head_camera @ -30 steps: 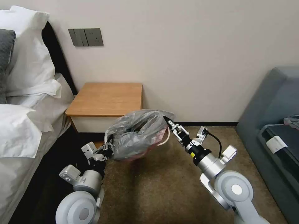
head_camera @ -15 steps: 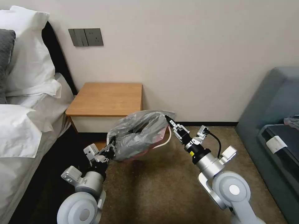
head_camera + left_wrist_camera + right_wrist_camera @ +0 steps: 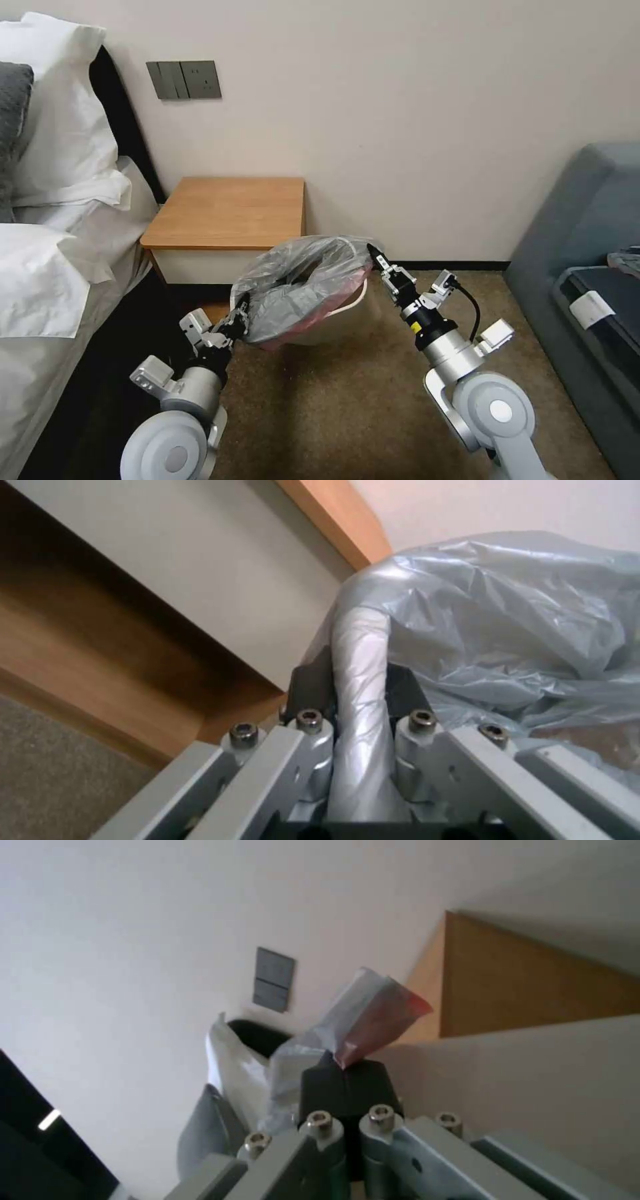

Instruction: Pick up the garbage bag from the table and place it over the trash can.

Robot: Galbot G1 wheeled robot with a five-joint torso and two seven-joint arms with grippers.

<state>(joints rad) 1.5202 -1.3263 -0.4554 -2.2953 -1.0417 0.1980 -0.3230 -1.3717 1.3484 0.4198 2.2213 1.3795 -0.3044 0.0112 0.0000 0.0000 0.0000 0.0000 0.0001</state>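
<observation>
Held at about the same height as before, crinkly grey garbage bag (image 3: 300, 287) drapes the trash can (image 3: 347, 313).

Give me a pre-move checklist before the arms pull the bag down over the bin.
1. Left gripper shut on the garbage bag: ok; the bin's bag-covered rim sits between its fingers.
2. Right gripper shut on the bag: ok; a pink-edged corner is pinched.
3. Bag mouth spread between both grippers: ok.
4. Bag over the trash can: ok; it drapes across the top.
5. Bag edge below the rim all round: not yet; the rim still shows on the right.
6. Bag off the table: ok.
</observation>
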